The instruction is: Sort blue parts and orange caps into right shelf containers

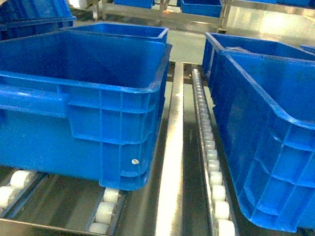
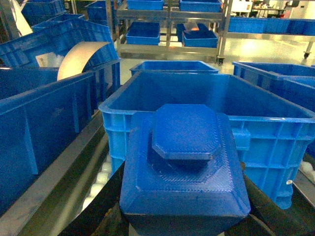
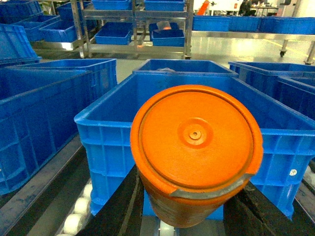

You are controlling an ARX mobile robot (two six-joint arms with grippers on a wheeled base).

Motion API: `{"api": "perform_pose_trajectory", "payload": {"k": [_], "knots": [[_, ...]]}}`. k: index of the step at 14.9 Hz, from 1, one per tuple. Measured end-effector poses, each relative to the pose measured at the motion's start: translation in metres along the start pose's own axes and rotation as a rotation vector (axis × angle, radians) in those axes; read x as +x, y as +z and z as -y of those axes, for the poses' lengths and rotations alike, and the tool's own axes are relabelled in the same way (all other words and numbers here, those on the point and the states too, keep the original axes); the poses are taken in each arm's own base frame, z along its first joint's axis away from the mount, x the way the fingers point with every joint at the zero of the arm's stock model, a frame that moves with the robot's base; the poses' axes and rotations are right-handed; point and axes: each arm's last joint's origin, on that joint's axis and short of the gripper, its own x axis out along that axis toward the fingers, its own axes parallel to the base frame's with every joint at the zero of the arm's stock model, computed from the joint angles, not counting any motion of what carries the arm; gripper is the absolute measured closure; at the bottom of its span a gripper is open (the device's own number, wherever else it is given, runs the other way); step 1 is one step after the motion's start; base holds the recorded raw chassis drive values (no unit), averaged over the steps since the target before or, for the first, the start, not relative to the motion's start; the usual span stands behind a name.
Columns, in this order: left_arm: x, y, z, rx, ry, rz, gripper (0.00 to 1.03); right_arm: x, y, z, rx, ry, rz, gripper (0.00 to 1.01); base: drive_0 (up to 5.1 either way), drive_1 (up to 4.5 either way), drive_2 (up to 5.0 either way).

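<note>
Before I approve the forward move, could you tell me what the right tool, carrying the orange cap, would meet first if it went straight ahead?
Probably the near wall of the blue crate directly ahead; the orange cap would likely touch first, though depth is unclear.

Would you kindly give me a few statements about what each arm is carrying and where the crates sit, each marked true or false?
1. The right wrist view shows an orange cap held close before the camera. True.
2. The left wrist view shows a blue part with an octagonal raised top. True.
3. The orange cap already lies inside a crate. False: it is outside, in front of the blue crate.
4. In the head view the crates rest on a bare floor. False: the left crate and right crate sit on roller tracks.
5. Both grippers show in the head view. False: neither appears there.
</note>
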Motion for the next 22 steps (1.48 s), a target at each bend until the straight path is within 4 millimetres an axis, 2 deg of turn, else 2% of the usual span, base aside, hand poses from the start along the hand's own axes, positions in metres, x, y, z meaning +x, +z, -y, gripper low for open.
{"api": "perform_pose_trajectory", "payload": {"k": [13,14,15,16,17,18,19,20,21,22], "knots": [[0.0,0.0,0.0,0.0,0.0,0.0,0.6,0.0,0.0,0.0,0.0,-0.001,0.0,0.62,0.0,0.0,0.0],[0.005,0.017,0.006,-0.019,0.072,0.173,0.6,0.004,0.011,-0.004,-0.066,-0.182,0.081,0.62,0.0,0.0,0.0],[0.013,0.023,0.015,-0.038,0.062,0.21,0.6,0.009,0.014,-0.001,-0.092,-0.259,0.085,0.62,0.0,0.0,0.0],[0.023,0.02,0.022,-0.039,0.062,0.185,0.6,0.015,0.02,0.002,-0.099,-0.288,0.096,0.62,0.0,0.0,0.0],[0.032,0.019,0.027,-0.032,0.066,0.181,0.6,0.022,0.031,0.002,-0.103,-0.27,0.134,0.62,0.0,0.0,0.0],[0.047,0.019,0.032,-0.025,0.066,0.179,0.6,0.037,0.053,0.003,-0.105,-0.231,0.207,0.62,0.0,0.0,0.0],[0.07,0.03,0.038,-0.038,0.074,0.22,0.6,0.059,0.075,0.006,-0.112,-0.198,0.274,0.62,0.0,0.0,0.0],[0.097,0.044,0.044,-0.053,0.081,0.264,0.6,0.083,0.088,0.01,-0.124,-0.184,0.303,0.62,0.0,0.0,0.0],[0.121,0.048,0.05,-0.052,0.085,0.26,0.6,0.109,0.094,0.014,-0.129,-0.163,0.287,0.62,0.0,0.0,0.0],[0.155,0.041,0.058,-0.034,0.089,0.185,0.6,0.143,0.092,0.019,-0.126,-0.134,0.215,0.62,0.0,0.0,0.0]]}}
